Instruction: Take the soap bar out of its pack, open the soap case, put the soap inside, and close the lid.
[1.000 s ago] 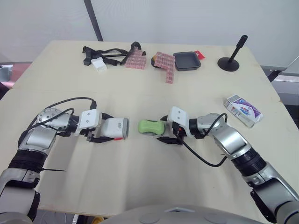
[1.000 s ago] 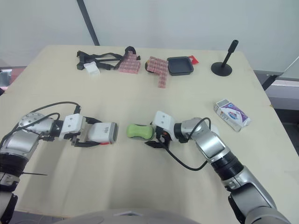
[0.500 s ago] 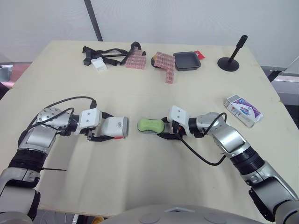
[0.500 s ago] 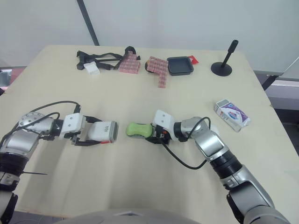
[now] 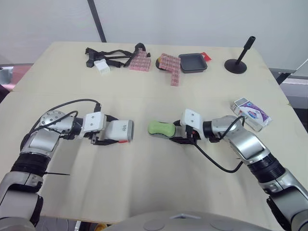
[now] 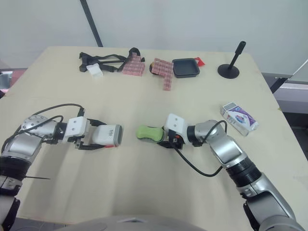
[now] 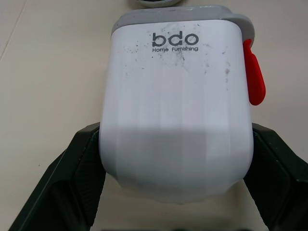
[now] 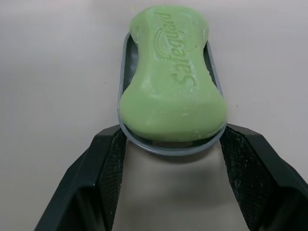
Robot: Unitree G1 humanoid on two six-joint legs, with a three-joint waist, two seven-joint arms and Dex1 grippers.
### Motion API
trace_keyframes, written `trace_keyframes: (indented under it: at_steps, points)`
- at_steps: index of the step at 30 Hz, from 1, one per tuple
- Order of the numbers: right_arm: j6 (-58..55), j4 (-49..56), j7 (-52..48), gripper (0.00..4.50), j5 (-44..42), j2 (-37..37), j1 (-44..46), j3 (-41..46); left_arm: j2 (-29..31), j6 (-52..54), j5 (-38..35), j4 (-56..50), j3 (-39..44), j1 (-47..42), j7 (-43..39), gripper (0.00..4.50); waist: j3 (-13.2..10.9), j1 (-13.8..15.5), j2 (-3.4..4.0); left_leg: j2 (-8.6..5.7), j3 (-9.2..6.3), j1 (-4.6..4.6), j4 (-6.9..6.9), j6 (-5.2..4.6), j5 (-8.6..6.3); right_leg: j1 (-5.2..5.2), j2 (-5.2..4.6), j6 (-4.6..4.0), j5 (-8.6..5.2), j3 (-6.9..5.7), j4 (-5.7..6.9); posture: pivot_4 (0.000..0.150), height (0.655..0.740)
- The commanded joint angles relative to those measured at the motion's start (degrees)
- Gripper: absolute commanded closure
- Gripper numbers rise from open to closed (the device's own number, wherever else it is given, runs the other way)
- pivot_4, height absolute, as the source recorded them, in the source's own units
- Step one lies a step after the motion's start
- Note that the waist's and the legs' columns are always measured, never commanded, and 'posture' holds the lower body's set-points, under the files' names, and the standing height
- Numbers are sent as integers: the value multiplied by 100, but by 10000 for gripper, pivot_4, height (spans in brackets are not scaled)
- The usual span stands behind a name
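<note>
While on tray [image 8: 169, 148], soap [image 8: 171, 91] farther right

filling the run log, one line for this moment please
left claw: grips soap case | right claw: grips tray with soap on it | soap case and tray apart

You have bright, even, diffuse light across the pale tabletop [image 5: 154, 192]. Shadows are soft and faint and stay close under each object. In the left wrist view, a shadow band dims the near half of the soap case [image 7: 175, 96]. In the right wrist view, a soft shadow edges the grey tray [image 8: 168, 148].
</note>
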State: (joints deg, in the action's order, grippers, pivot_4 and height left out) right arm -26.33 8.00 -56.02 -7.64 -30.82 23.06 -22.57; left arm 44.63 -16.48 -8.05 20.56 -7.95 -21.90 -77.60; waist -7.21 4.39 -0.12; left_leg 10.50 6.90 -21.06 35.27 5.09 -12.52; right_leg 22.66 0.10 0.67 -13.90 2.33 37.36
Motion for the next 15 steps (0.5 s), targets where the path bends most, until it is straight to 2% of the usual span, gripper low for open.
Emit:
trace_keyframes:
  at_steps: [1,5,8,10,15]
  points:
    - [111,203,1,14033,-1,-7,-9,82,21,-116,23,41,45,-94,13,10450,0,-1,0,0,0,0,0,0,0,0,0,0,0,1,-1,1500,7400]
    - [168,169,40,14033,70,33,4,28,6,-166,52,104,29,-127,-2,10450,0,4,0,0,1,1,0,0,0,0,0,0,0,0,0,1500,7400]
    - [175,161,41,4424,80,50,1,29,-4,-183,69,127,34,-147,-11,10450,0,8,0,0,0,1,0,-1,0,0,-1,0,0,0,1,1500,7400]
    - [93,168,58,429,104,39,7,23,-5,-192,76,130,40,-148,-18,10450,0,8,0,0,0,1,0,-1,0,0,-1,0,0,-1,2,1500,7400]
    - [-204,295,36,429,34,51,51,41,1,-201,81,121,52,-134,-13,10450,0,7,0,0,0,0,0,-1,0,0,-1,0,0,0,1,1500,7400]
